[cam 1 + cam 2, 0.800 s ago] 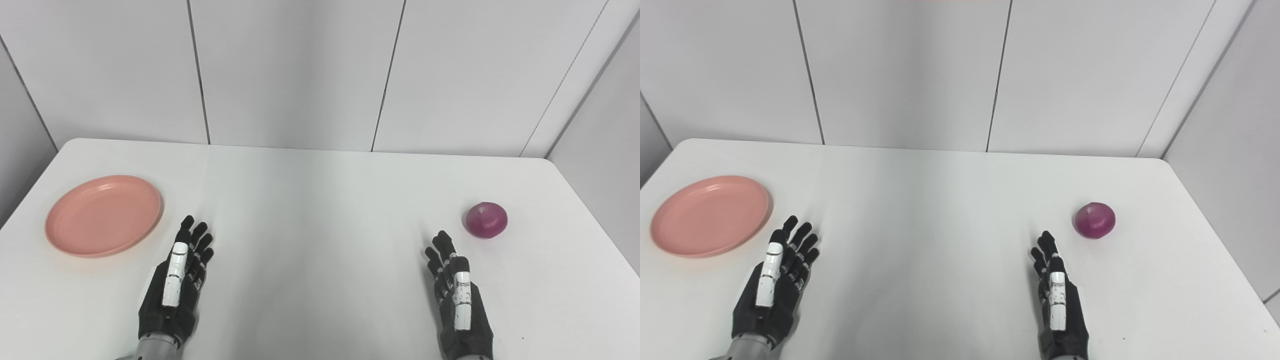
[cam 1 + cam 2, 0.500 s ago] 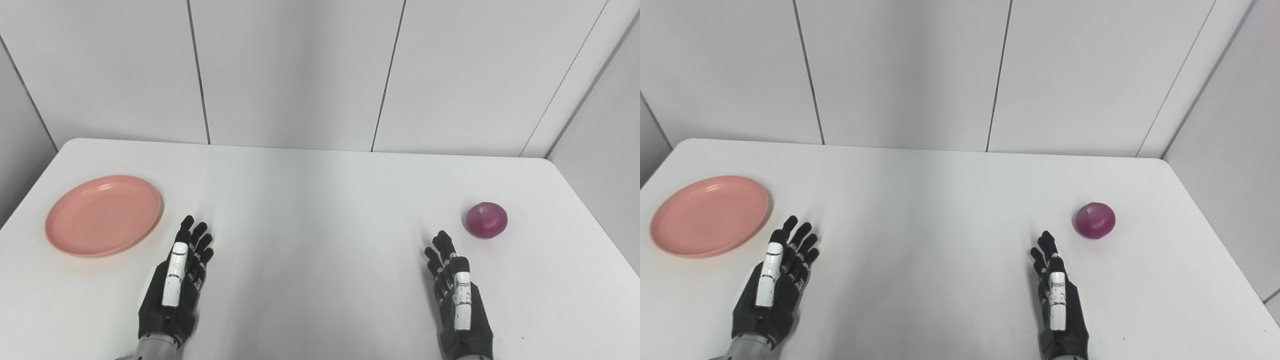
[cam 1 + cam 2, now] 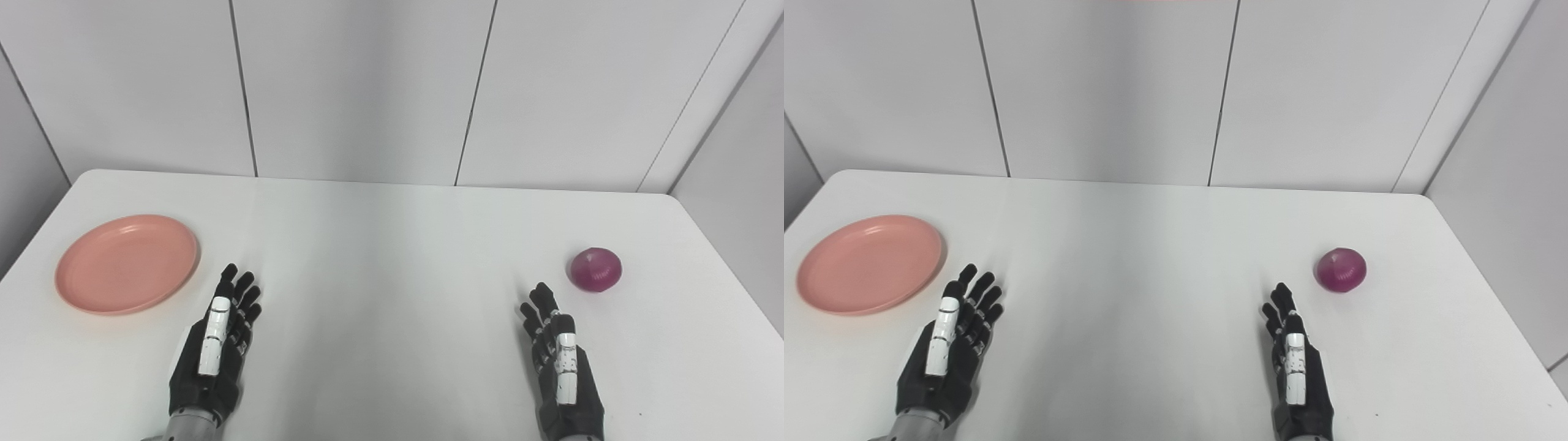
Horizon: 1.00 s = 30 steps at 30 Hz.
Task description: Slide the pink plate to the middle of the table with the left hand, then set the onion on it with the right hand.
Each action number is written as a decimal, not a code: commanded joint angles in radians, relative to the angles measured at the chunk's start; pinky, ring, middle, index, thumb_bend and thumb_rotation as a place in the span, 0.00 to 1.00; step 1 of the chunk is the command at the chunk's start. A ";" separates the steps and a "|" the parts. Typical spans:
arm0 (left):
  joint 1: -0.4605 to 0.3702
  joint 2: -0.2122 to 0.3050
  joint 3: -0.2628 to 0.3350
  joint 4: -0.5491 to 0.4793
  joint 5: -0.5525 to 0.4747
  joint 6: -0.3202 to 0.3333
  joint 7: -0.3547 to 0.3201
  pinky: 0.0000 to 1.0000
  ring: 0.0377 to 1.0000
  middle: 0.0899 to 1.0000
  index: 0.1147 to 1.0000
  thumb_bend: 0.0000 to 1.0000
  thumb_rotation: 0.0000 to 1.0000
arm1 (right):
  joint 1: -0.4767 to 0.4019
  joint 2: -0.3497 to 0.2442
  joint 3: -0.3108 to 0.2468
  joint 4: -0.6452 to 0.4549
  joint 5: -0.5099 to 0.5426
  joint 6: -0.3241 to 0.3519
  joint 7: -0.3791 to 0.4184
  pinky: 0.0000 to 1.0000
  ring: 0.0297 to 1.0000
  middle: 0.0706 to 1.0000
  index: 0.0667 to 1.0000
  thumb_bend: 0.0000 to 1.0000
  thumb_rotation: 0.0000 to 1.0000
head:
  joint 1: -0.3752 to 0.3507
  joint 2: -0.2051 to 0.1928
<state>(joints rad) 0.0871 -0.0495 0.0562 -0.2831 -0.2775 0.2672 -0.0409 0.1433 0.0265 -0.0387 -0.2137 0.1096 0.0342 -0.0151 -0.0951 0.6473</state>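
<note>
A round pink plate (image 3: 127,263) lies flat on the white table (image 3: 392,257) at the far left, with nothing on it. A purple-red onion (image 3: 596,269) rests on the table at the far right. My left hand (image 3: 215,343) is near the front edge, right of and below the plate, open with fingers stretched forward and holding nothing. My right hand (image 3: 558,361) is near the front edge too, left of and below the onion, open and apart from it.
White wall panels (image 3: 367,86) stand right behind the table's far edge. The table's rounded right corner (image 3: 667,197) and its right edge lie close beyond the onion. Between my two hands is bare white tabletop.
</note>
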 commanded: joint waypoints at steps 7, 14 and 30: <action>0.040 0.017 -0.005 -0.021 0.009 -0.011 -0.010 1.00 0.98 0.97 1.00 0.65 0.83 | 0.038 0.016 0.001 0.000 0.007 -0.015 -0.001 0.99 0.95 0.96 0.96 0.84 1.00 | 0.001 0.001; 0.038 0.016 -0.004 -0.022 0.006 -0.006 -0.010 1.00 0.98 0.98 1.00 0.66 0.83 | 0.037 0.018 0.000 0.000 0.007 -0.011 -0.004 0.99 0.94 0.96 0.96 0.84 1.00 | 0.000 0.002; 0.043 0.006 -0.011 -0.021 0.014 -0.012 -0.003 1.00 0.97 0.97 1.00 0.66 0.82 | 0.039 0.009 -0.005 0.002 0.015 -0.018 0.003 0.99 0.94 0.95 0.96 0.83 1.00 | 0.043 -0.011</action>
<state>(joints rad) 0.0873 -0.0503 0.0525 -0.2832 -0.2743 0.2672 -0.0402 0.1433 0.0261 -0.0402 -0.2138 0.1116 0.0342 -0.0144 -0.0721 0.6412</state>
